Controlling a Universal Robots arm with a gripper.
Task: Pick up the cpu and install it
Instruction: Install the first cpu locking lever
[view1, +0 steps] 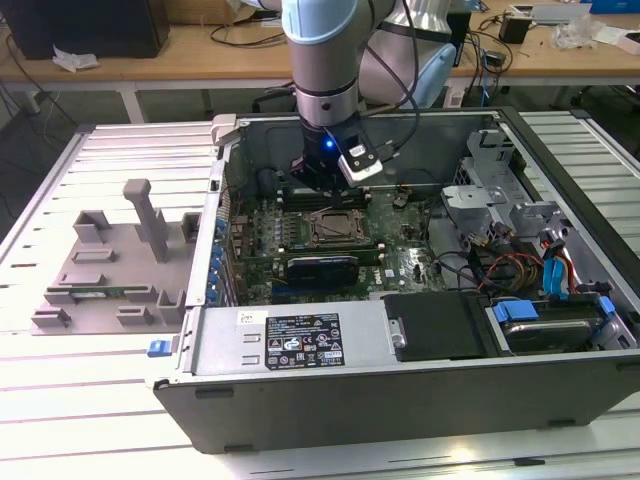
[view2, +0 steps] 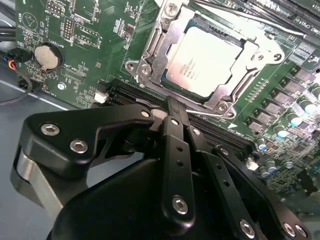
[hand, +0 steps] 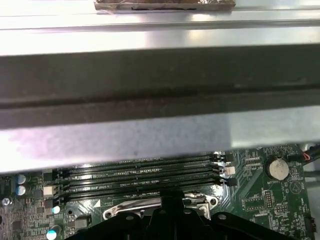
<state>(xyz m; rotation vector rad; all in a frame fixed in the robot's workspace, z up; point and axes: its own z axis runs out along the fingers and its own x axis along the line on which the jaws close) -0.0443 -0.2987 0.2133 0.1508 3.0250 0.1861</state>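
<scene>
Already cpu (view2: 207, 62) seated in socket frame (view2: 150, 55); gripper (view2: 172, 112) closed, empty, just beside frame edge.

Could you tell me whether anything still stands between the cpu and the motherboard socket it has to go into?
No: in the second wrist view the cpu already lies inside the socket frame, and the gripper beside it holds nothing.

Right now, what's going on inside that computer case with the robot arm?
The robot arm's black gripper is lowered into the open grey metal computer case, over the green motherboard. The small square cpu with the shiny silver top sits in the metal-framed socket, so it looks already placed. The gripper is just beside the socket, next to the black memory slots, and nothing is visibly held. The grey plastic tray lies outside the case, at the exterior view's left.
</scene>
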